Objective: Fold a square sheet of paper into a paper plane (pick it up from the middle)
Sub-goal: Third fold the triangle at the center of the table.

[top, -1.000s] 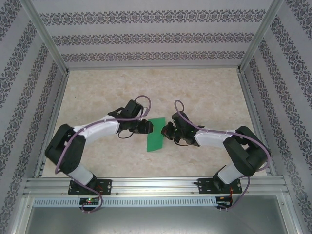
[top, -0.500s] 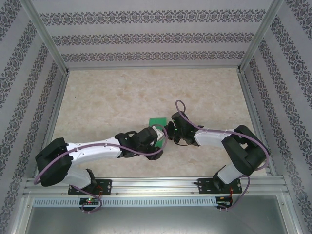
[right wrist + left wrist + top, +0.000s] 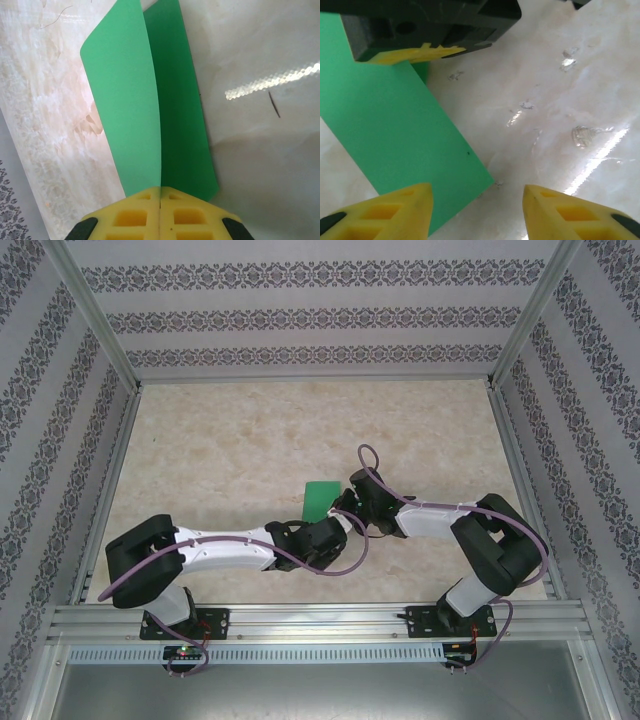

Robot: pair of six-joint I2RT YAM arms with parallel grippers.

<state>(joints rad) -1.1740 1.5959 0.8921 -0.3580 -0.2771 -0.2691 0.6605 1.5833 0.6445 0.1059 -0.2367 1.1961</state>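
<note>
The square sheet of paper [image 3: 320, 496] is bright green and folded in half, its two flaps rising from the crease in the right wrist view [image 3: 150, 100]. My right gripper [image 3: 160, 191] is shut on the near end of that fold, and it sits at the paper's right edge [image 3: 343, 504]. My left gripper [image 3: 347, 524] reaches in from the near left, just below the right one. Its yellow fingers stand open [image 3: 477, 210] over the table, with the sheet's corner [image 3: 395, 135] showing between them. A paper plane is out of view.
The right gripper's black body [image 3: 420, 25] hangs close above the left fingers. The beige marbled table [image 3: 250, 430] is bounded by aluminium rails [image 3: 300, 620] and patterned walls [image 3: 310, 320]. Both arms cross the near middle.
My left arm has swung from the paper's left side round to its near side, stretching out low under the right gripper. The right gripper has held the paper still.
</note>
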